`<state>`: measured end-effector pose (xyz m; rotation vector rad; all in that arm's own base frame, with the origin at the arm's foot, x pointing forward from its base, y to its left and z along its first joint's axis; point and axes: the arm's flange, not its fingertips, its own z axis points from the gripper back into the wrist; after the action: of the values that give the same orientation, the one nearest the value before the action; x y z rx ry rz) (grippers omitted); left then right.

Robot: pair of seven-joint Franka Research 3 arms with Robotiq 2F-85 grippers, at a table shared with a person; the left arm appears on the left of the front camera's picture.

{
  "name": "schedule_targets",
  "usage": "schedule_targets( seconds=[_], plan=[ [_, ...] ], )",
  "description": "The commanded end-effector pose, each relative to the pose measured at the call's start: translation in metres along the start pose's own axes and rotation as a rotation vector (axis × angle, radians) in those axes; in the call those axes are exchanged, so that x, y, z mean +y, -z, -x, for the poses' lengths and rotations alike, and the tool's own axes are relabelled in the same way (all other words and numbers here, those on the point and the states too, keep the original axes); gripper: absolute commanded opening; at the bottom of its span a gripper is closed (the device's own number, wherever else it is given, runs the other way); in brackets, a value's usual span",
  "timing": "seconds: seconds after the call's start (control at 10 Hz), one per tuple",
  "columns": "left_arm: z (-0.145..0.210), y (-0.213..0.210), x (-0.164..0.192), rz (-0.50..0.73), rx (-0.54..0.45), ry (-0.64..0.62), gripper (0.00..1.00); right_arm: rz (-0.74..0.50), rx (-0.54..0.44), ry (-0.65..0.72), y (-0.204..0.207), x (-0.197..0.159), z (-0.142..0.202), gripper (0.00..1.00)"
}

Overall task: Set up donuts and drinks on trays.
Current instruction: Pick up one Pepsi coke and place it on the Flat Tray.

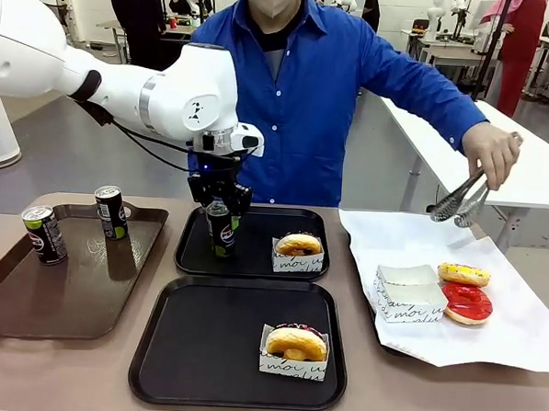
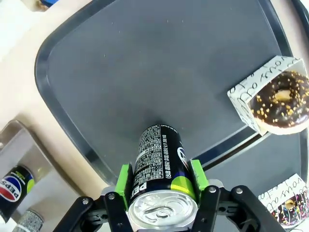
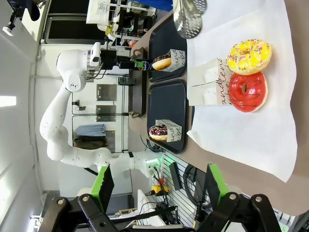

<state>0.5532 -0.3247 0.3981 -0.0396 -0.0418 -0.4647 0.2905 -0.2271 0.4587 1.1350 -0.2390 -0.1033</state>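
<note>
My left gripper (image 1: pixel 218 205) is shut on a black drink can (image 1: pixel 222 230) and holds it upright at the left side of the far black tray (image 1: pixel 266 225). In the left wrist view the green pads (image 2: pixel 124 180) clamp the can (image 2: pixel 160 162) just under its silver top, its base at or just above the tray floor (image 2: pixel 145 72). A boxed donut (image 1: pixel 299 251) sits on the far tray's right side, and another boxed donut (image 1: pixel 295 346) on the near tray (image 1: pixel 203 340). My right gripper (image 3: pixel 159 188) is open, holding nothing, high over the table's right side.
A brown tray (image 1: pixel 77 292) at the left carries two more cans (image 1: pixel 45 235) (image 1: pixel 111 212). On the white paper sheet (image 1: pixel 517 319) at the right lie a yellow donut (image 1: pixel 463 273), a red donut (image 1: pixel 466 302) and a white box (image 1: pixel 408 291). The person's hand holds tongs (image 1: pixel 459 202) above it.
</note>
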Motion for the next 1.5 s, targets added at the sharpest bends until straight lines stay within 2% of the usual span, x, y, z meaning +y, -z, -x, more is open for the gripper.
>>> schedule_targets(
  seconds=[0.0, 0.1, 0.2, 0.3, 0.5, 0.6, 0.7, 0.8, 1.0, 1.2, 1.4],
  plan=[
    [-0.005, 0.005, 0.0, -0.03, -0.028, 0.013, 0.59, -0.015, -0.003, -0.012, -0.001, 0.0, 0.0, 1.0],
    [-0.005, 0.008, 0.001, -0.033, -0.025, 0.014, 0.59, -0.015, -0.003, -0.012, -0.001, 0.0, 0.0, 1.0],
    [-0.007, 0.008, 0.001, -0.048, -0.018, 0.024, 0.72, -0.015, -0.003, -0.012, -0.001, 0.0, 0.0, 1.0],
    [-0.008, 0.005, -0.001, -0.06, -0.013, 0.035, 1.0, -0.015, -0.003, -0.012, -0.001, 0.0, 0.0, 1.0],
    [0.004, -0.008, -0.004, -0.061, -0.008, 0.031, 1.0, -0.015, -0.003, -0.012, -0.001, 0.0, 0.0, 1.0],
    [0.019, -0.027, -0.011, -0.055, -0.01, 0.036, 0.9, -0.015, -0.003, -0.012, -0.001, 0.0, 0.0, 1.0],
    [0.033, -0.046, -0.019, -0.06, -0.024, 0.046, 0.99, -0.015, -0.003, -0.012, -0.001, 0.0, 0.0, 1.0],
    [0.045, -0.059, -0.023, -0.057, -0.018, 0.045, 1.0, -0.015, -0.003, -0.012, -0.001, 0.0, 0.0, 1.0],
    [0.069, -0.072, -0.028, -0.054, -0.041, 0.046, 1.0, -0.015, -0.003, -0.012, -0.001, 0.0, 0.0, 1.0],
    [0.097, -0.078, -0.027, -0.035, -0.142, 0.095, 1.0, -0.015, -0.003, -0.012, -0.001, 0.0, 0.0, 1.0],
    [0.126, -0.073, -0.015, 0.003, -0.172, 0.102, 1.0, -0.015, -0.003, -0.012, -0.001, 0.0, 0.0, 1.0]
  ],
)
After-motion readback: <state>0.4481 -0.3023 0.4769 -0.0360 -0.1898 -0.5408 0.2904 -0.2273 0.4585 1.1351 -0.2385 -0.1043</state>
